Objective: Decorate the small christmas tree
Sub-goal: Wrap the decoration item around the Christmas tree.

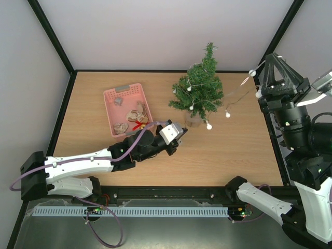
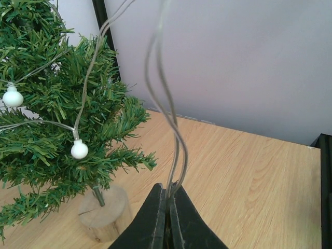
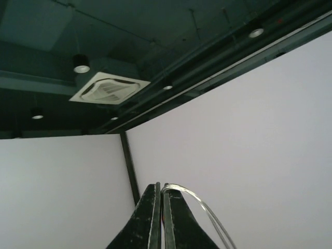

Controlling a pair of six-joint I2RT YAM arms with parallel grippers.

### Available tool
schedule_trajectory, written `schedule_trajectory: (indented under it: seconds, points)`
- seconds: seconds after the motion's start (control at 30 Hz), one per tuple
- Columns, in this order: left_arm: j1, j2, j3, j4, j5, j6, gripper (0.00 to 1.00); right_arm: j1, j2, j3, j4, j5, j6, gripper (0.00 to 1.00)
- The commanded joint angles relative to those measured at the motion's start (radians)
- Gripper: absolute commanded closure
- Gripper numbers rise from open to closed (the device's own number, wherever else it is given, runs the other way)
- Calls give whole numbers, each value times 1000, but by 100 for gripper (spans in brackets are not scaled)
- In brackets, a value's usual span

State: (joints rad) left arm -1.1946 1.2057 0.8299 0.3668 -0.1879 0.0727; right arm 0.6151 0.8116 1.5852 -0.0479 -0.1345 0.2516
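1. Top view: I've got the small christmas tree [image 1: 199, 85] standing upright toward the far side of the table [image 1: 233, 155], right of centre. The pink basket [image 1: 127, 109] sits to its left, with small ornaments inside.
2. Same view: a light string [image 1: 236, 96] with white bulbs drapes over the branches and runs right to my right gripper [image 1: 273, 57], raised at the table's right edge. My left gripper [image 1: 181, 137] is low, just near-left of the tree's foot.
3. Left wrist: jaws pressed together, pinching two thin strands of the light string [image 2: 174, 129] that rise from the left gripper [image 2: 167, 199]. The tree [image 2: 62, 119] fills the left, two bulbs [image 2: 79, 150] on it, its wooden base [image 2: 106, 210] on the table close by.
4. Right wrist: the right gripper [image 3: 161, 185] points up at wall and ceiling, jaws clamped on a loop of the string [image 3: 205, 207] that comes out to the right.
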Motion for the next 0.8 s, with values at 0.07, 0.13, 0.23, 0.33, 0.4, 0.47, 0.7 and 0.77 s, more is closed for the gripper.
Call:
schedule_trajectory:
  seconds: [0.07,0.13,0.23,0.33,0.4,0.47,0.7,0.77]
  points:
    - [8,-26,-9,9,-18,22,98,-2,-15,16,-90,341,-13,98]
    - [11,-35,-6,-2,-21,28,98,-2,-16,15,-108,494,-58,98]
    - [20,-52,5,-22,-30,37,98,-2,10,19,-107,650,-155,98]
    - [32,-72,17,-41,-37,50,97,-2,70,39,-110,756,-243,98]
    - [43,-84,28,-58,-46,62,98,-2,114,57,-110,798,-287,98]
    - [58,-101,40,-73,-51,75,98,-2,163,73,-104,829,-332,98]
    - [116,-135,119,-129,-47,120,98,-45,318,127,-70,890,-423,98]
    - [133,-138,145,-141,-43,129,98,-106,355,153,-89,852,-398,98]
